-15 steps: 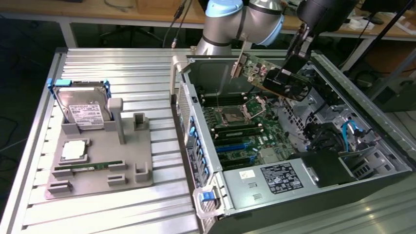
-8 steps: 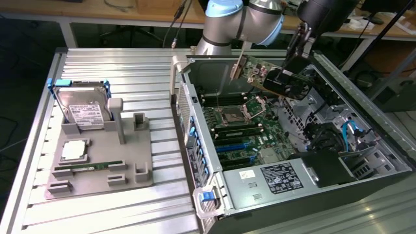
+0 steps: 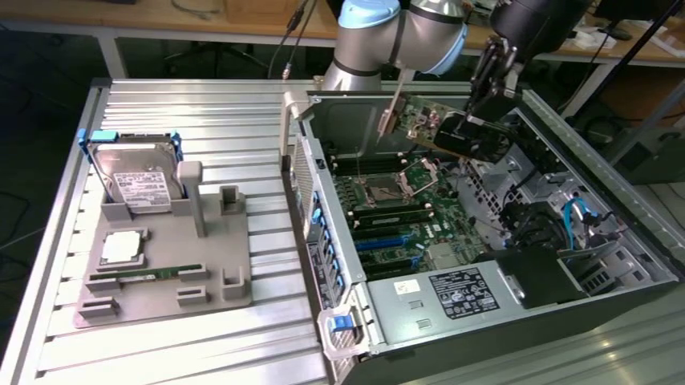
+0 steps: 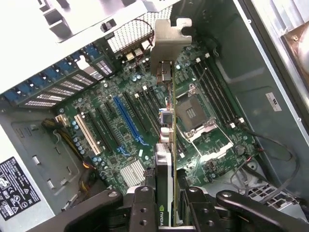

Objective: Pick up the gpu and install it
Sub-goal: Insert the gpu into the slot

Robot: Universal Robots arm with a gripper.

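My gripper [image 3: 472, 122] is shut on the gpu [image 3: 441, 127], a dark green card with a black fan and a silver bracket [image 3: 390, 112] at one end. It holds the card in the air above the open computer case [image 3: 321, 233], over the motherboard [image 3: 394, 210]. In the wrist view the gpu [image 4: 166, 145] shows edge-on between my black fingers [image 4: 143, 205], with my gripper [image 4: 168, 209] clamped on its near end. Its bracket [image 4: 169, 41] points toward the case's rear slot openings. The long blue card slot [image 4: 129, 121] lies on the board beside the card's edge, and the card hangs apart from it.
A grey fixture plate [image 3: 160, 305] on the ribbed table at the exterior view's left holds a hard drive [image 3: 139, 180], a processor [image 3: 123, 247] and a memory stick [image 3: 144, 275]. Inside the case are the power supply [image 3: 460, 293], the empty processor socket [image 4: 193, 113] and loose cables [image 3: 573, 220].
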